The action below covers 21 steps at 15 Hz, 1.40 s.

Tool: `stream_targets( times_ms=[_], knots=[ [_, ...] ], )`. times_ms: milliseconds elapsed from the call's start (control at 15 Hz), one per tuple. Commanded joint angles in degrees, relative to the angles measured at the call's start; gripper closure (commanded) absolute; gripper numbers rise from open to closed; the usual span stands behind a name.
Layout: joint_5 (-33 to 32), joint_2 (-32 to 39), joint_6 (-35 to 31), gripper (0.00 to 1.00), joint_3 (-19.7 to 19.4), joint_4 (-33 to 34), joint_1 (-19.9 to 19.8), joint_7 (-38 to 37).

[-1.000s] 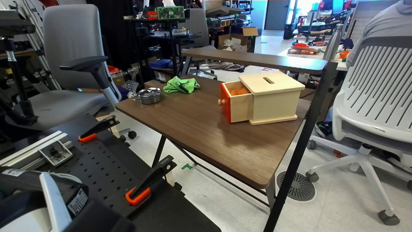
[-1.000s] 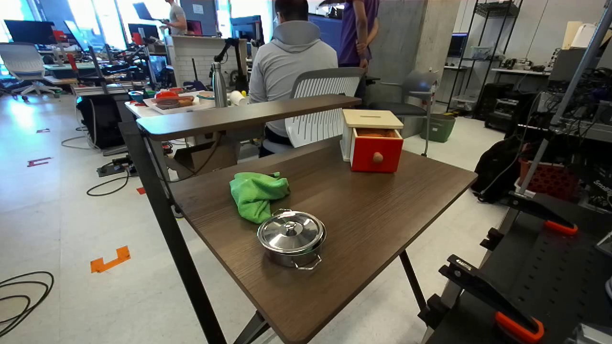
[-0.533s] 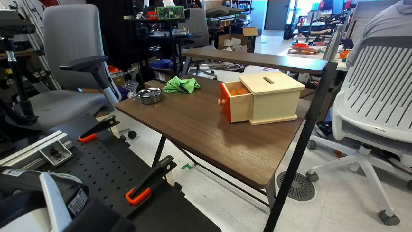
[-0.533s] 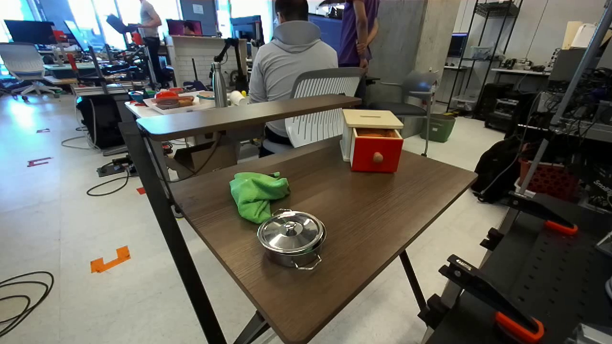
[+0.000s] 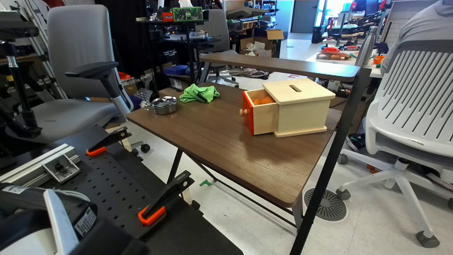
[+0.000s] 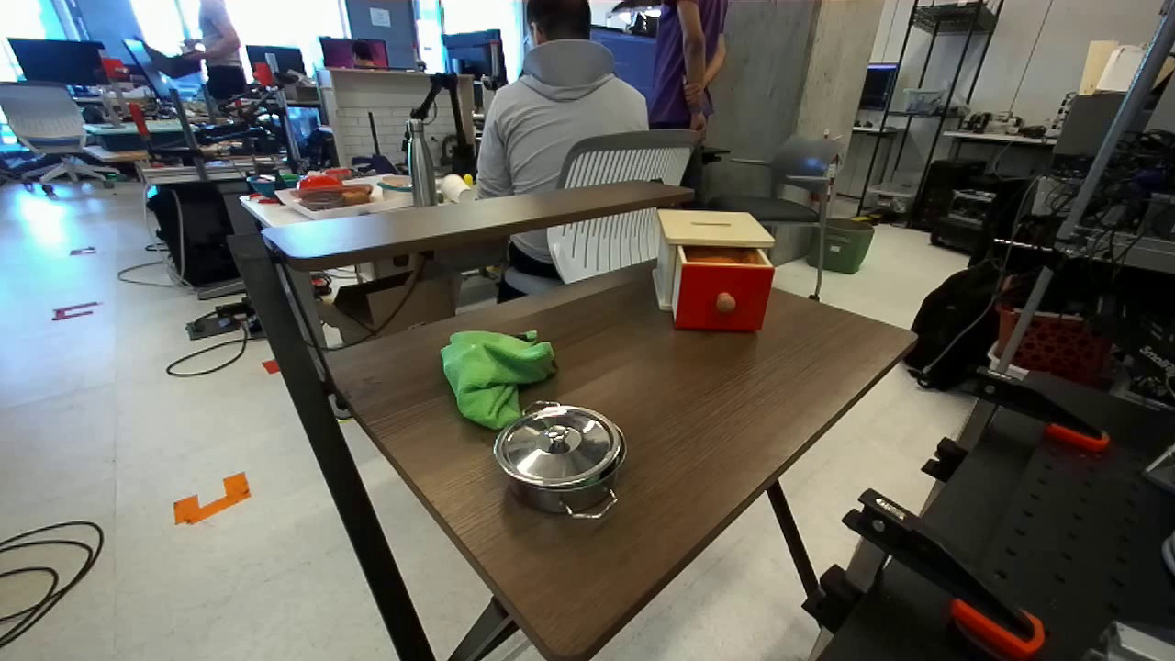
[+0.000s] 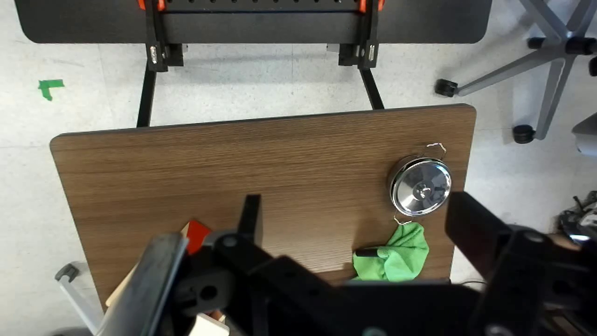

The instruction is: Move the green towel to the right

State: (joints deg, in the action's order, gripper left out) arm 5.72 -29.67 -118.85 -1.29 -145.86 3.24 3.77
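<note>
1. The worktop (image 6: 734,422) carries the things in play, a flat surface over which cloth should slide or lift easily.
2. The wooden box (image 5: 297,111) stands towards one end, its drawer (image 6: 722,298) pulled partway out, perhaps for some other job; it probably limits any move that way.
3. The green towel (image 6: 496,372) lies near the opposite end, crumpled rather than folded, so its raised ridges probably suit a pinch.
4. The lidded pot (image 6: 560,459) sits just beside the towel, nearer that end; whether the two touch cannot be told. A move towards the box, likely the right that is meant, should lead away from it.
5. The fingers (image 7: 252,217) are released, spread wide and holding nothing. In the wrist view the towel shows between them, off towards the pot-side finger, yet well below and apart; they likely need to shift over it and descend.
</note>
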Motion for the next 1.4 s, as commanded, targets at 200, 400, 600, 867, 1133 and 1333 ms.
stream_targets(
  times_ms=[200,400,600,867,1133,1333],
  knots=[
    [0.1,0.0,0.2,0.0,0.3,0.1,-0.3,0.1],
    [0.1,0.0,0.2,0.0,0.3,0.1,-0.3,0.1],
    [0.1,0.0,0.2,0.0,0.3,0.1,-0.3,0.1],
    [-3.3,2.6,4.5,0.0,1.4,1.4,1.6,6.2],
    [-5.2,4.5,3.0,0.0,2.8,1.5,4.0,12.2],
    [-5.2,7.1,1.5,0.0,3.4,2.9,5.7,14.8]
  ],
)
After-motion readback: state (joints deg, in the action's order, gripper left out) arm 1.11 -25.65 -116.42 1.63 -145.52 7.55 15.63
